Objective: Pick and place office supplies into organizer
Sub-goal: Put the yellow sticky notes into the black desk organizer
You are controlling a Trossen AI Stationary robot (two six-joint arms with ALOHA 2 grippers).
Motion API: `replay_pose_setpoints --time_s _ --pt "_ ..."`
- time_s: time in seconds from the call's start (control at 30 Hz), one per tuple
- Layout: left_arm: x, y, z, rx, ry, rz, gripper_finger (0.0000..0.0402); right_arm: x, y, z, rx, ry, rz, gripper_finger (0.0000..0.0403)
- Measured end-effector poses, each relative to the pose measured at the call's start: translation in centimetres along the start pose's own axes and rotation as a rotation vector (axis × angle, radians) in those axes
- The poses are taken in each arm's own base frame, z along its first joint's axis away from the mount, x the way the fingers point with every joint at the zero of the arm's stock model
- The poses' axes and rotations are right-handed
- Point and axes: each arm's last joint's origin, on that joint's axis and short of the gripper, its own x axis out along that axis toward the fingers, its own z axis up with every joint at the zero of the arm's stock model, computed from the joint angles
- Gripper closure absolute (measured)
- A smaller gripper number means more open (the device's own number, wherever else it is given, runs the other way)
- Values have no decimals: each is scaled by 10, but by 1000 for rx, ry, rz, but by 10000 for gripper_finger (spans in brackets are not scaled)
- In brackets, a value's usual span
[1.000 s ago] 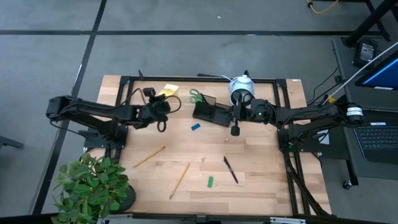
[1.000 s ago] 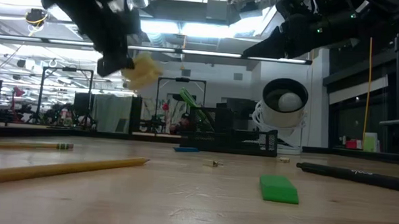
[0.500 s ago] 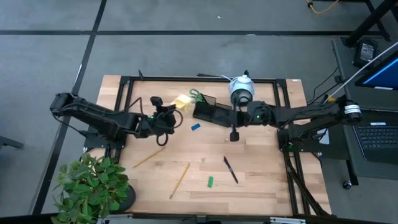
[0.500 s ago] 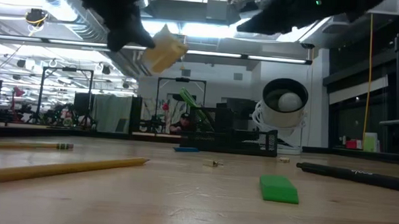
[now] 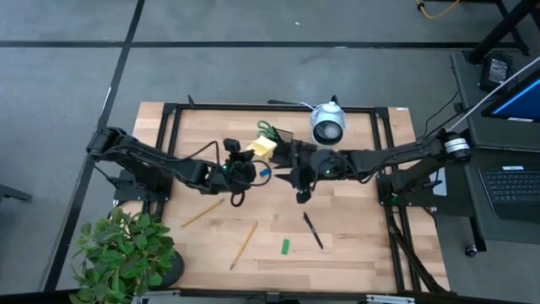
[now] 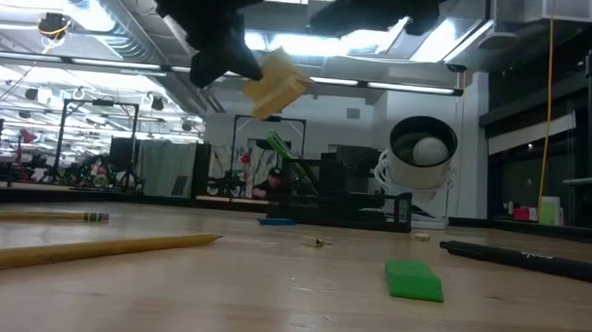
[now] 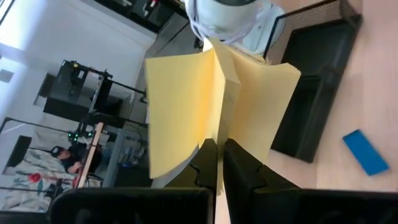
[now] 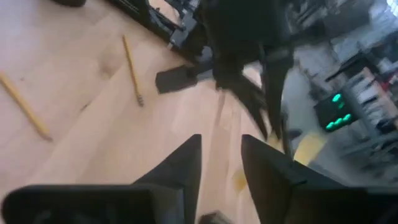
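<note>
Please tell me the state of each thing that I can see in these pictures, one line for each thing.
Left claw: shut on the sticky-note pad.
Sticky-note pad: held in the air, pages fanned open.
Right claw: open, holding nothing.
Organizer: upright, scissors standing in it.
Black pen: lying on the table.
Pencils: lying on the table.

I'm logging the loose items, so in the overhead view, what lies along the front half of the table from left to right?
Left to right: leafy green potted plant → first yellow wooden pencil → second yellow wooden pencil → small green rectangular piece → black pen.
</note>
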Motion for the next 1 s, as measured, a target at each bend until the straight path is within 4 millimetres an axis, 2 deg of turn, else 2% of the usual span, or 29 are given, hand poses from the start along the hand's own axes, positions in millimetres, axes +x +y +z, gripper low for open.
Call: replay_pose_setpoints --time_s 0.13,0.27,0.6,0.8,1.0 --pt "-2 -2 4 3 -11 -6 398 12 4 6 -115 35 -27 270" --pt "-5 -4 5 -7 -19 -11 398 22 4 12 -131 39 -36 269" --pt "-11 -7 7 -7 -40 -23 398 50 -10 4 -185 139 -112 269" --pt "-12 -8 7 -8 -41 -24 398 54 -18 -3 -158 162 -133 269" --pt "-12 -8 6 -2 -40 -22 398 54 -18 -5 -152 184 -119 272"
